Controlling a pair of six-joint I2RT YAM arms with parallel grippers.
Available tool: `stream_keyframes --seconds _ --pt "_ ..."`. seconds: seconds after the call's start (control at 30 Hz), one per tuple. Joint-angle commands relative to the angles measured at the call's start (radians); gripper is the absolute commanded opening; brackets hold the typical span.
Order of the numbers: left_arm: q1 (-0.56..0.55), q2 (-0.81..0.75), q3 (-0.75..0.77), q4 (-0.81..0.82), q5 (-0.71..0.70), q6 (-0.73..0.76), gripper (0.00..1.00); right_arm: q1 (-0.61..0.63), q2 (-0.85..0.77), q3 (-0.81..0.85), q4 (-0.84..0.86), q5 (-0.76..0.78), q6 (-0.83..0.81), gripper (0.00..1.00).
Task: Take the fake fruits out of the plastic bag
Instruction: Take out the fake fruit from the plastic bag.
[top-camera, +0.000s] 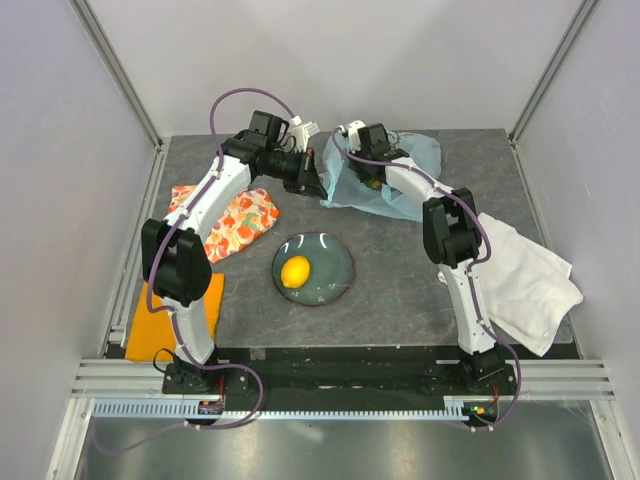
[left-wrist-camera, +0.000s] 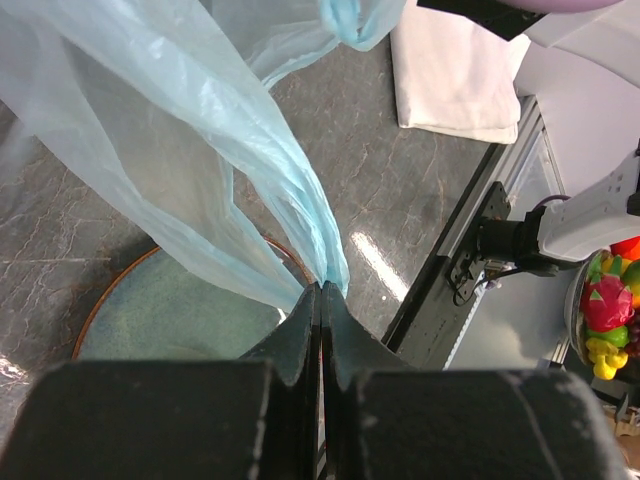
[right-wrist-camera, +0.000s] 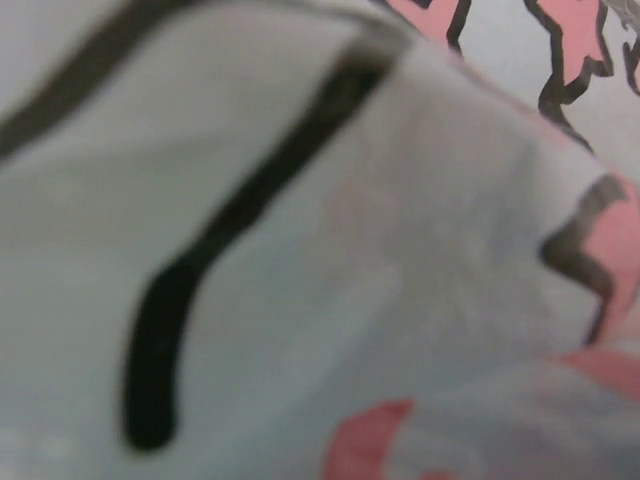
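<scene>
The plastic bag (top-camera: 405, 165) lies at the back of the table, light blue and crumpled. My left gripper (left-wrist-camera: 322, 288) is shut on a stretched strip of the bag (left-wrist-camera: 200, 130) and holds that edge up at the bag's left side (top-camera: 318, 180). The right wrist (top-camera: 366, 138) points down into the bag's mouth, its fingers hidden by plastic. In the right wrist view only bag film (right-wrist-camera: 320, 240) with black lines and pink print fills the frame. A yellow lemon (top-camera: 296, 271) lies on the dark round plate (top-camera: 335, 262). A small dark-orange shape (top-camera: 373, 183) shows inside the bag.
An orange-floral cloth (top-camera: 235, 222) lies left of the plate, beside the left arm. A white cloth (top-camera: 520, 280) drapes at the right edge, also seen from the left wrist (left-wrist-camera: 450, 80). An orange sheet (top-camera: 150, 322) lies at the near left.
</scene>
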Motion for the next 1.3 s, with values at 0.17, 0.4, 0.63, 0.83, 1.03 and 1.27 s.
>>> stream_keyframes --seconds 0.17,0.4,0.63,0.83,1.03,1.27 --pt "-0.002 -0.025 0.000 0.000 0.001 0.035 0.01 -0.016 -0.110 -0.029 -0.067 -0.059 0.042 0.00" --pt "-0.004 0.022 0.075 0.006 -0.001 0.024 0.01 -0.040 -0.386 -0.244 -0.061 -0.345 0.127 0.00" --pt "-0.002 0.062 0.141 0.009 -0.001 0.027 0.02 -0.059 -0.576 -0.396 -0.078 -0.418 0.118 0.00" --pt "-0.002 0.061 0.178 0.009 -0.021 0.033 0.01 -0.062 -0.746 -0.506 -0.135 -0.582 0.105 0.00" --pt "0.013 0.001 0.201 -0.015 -0.039 0.032 0.50 0.012 -0.995 -0.630 -0.306 -0.562 -0.091 0.00" --pt "0.073 -0.191 0.148 -0.040 -0.033 0.027 0.65 0.255 -1.144 -0.709 -0.475 -0.458 -0.294 0.00"
